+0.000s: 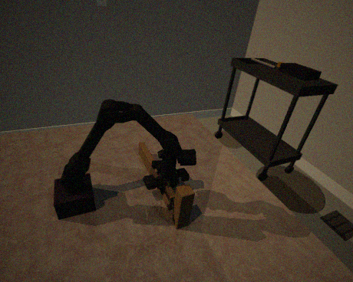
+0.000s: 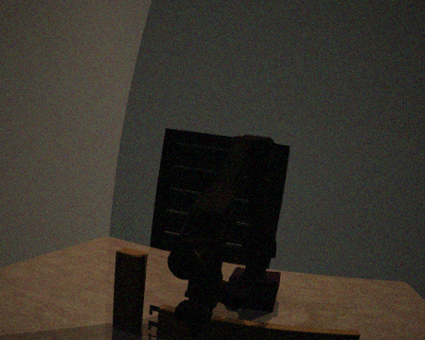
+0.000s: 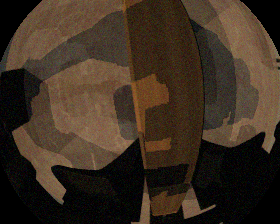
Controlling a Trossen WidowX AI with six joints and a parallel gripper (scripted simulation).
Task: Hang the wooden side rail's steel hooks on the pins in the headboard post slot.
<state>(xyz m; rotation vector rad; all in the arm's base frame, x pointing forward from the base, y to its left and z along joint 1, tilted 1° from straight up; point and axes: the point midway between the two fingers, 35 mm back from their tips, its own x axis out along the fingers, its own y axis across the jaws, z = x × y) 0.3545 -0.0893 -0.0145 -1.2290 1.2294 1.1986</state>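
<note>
The wooden side rail (image 1: 145, 154) (image 2: 286, 332) (image 3: 163, 45) runs lengthwise under the arm. My gripper (image 1: 166, 187) (image 3: 160, 137) is shut on the rail near its hook end, with a black finger on each side. The headboard post (image 1: 184, 207) (image 2: 129, 291) stands upright just beyond that end. Dark steel hooks (image 2: 153, 309) stick out from the rail's end towards the post, with a narrow gap between them in the exterior view. The post's slot and pins cannot be made out. The rail's far end is low, but its contact with the table is unclear.
The arm's base (image 1: 74, 197) stands to the left on the table (image 1: 103, 245) (image 2: 55, 286). A dark wheeled cart (image 1: 265, 77) stands off the table at the right. A dark slatted panel (image 2: 171, 180) is behind the arm in the exterior view.
</note>
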